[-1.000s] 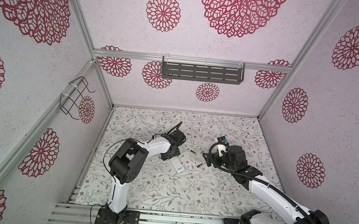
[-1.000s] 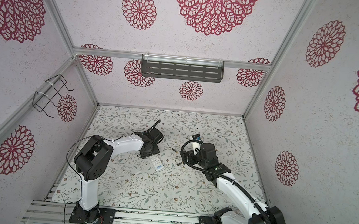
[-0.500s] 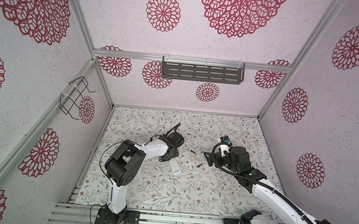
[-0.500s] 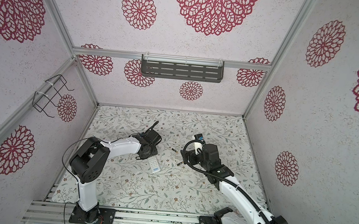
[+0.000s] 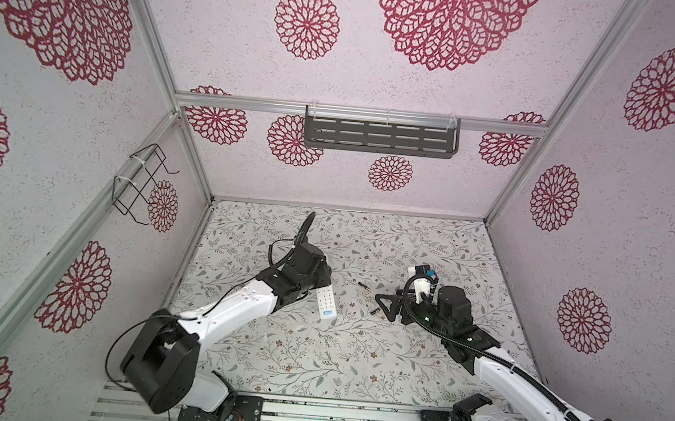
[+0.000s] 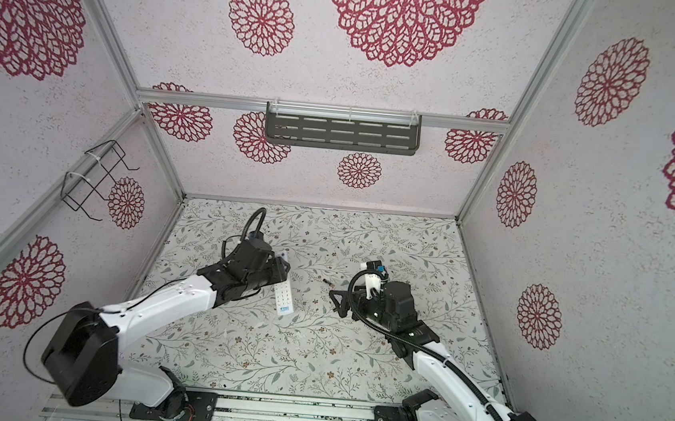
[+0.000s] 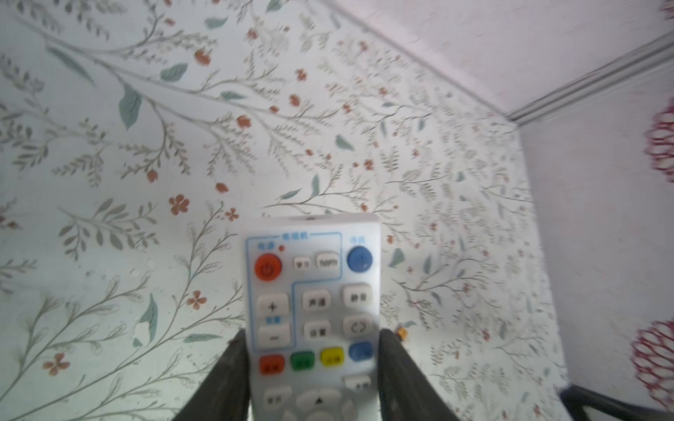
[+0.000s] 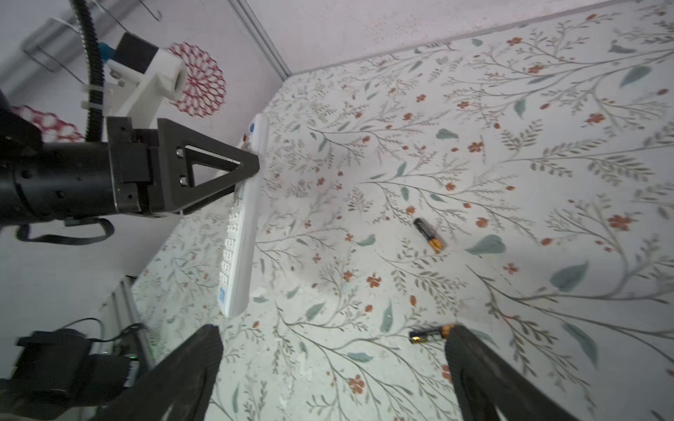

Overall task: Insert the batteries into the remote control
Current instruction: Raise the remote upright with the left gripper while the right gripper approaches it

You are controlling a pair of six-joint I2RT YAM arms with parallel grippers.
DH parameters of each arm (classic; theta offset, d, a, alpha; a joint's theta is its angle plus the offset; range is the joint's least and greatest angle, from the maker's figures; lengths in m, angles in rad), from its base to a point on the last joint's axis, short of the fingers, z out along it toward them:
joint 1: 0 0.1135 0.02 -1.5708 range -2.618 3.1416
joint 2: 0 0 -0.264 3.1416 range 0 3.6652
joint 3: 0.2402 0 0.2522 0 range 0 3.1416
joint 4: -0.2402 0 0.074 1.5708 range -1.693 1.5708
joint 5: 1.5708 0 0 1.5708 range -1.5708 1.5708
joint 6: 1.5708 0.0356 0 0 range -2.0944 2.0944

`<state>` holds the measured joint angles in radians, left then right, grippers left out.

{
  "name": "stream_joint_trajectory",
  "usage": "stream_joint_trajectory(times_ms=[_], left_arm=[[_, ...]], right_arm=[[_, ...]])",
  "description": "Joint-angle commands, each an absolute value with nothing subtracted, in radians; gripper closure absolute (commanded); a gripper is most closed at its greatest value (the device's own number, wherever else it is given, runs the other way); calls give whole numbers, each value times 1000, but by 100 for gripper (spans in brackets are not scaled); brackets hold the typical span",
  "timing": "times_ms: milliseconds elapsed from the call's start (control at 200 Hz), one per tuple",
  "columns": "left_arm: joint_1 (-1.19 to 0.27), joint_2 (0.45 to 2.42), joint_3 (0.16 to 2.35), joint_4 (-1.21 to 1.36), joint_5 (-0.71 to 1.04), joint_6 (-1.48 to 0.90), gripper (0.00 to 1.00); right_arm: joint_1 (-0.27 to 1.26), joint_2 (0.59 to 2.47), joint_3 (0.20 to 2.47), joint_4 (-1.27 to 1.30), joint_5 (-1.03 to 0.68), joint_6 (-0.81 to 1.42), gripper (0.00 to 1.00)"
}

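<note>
in both top views a grey slotted shelf (image 5: 379,137) (image 6: 340,133) hangs on the back wall and a wire basket (image 5: 138,181) (image 6: 92,179) on the left wall. both are well apart from the task's things, which are all down at the floral desk (image 5: 314,363). there the left gripper (image 5: 320,288) has its fingers closed on the remote control (image 5: 326,305), blue-logo end sticking out. one battery (image 5: 362,285) lies between the arms. the second battery (image 5: 375,312) lies just beside the right gripper (image 5: 384,308).

left wrist view: the fingers (image 7: 233,371) press both long edges of the remote control (image 7: 313,291), at its row of coloured buttons.

right wrist view: the right gripper (image 8: 333,330) has its fingers (image 8: 197,361) spread wide, gripping nothing. the second battery (image 8: 426,334) lies with its gold end at one fingertip. the battery (image 8: 429,235) lies farther out on the desk. the remote control (image 8: 242,233) hangs tilted in the left gripper (image 8: 251,167), logo end lowest.
</note>
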<state>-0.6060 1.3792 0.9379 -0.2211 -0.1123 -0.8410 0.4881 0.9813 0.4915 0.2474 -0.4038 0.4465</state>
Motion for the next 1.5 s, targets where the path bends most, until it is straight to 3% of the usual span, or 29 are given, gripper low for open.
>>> stream_joint_trajectory(times_ms=[0,265,535,876,1496], left_arm=[[-585,1269,886,-80,-11,-744,71],[-568,1077,838,28,179,-714,72],[-569,1023,843,151,382,-723,73],[-571,1055,880,216,503,-750,75],[-578,1090,887,280,533,-776,81]], right_arm=[[489,971,471,537,-561,589,1],[490,1087,427,1012,-747,785,1],[508,1234,434,1460,-874,986,1],[586,1314,483,1446,-917,919,1],[669,1438,536,1583,-918,962,1]])
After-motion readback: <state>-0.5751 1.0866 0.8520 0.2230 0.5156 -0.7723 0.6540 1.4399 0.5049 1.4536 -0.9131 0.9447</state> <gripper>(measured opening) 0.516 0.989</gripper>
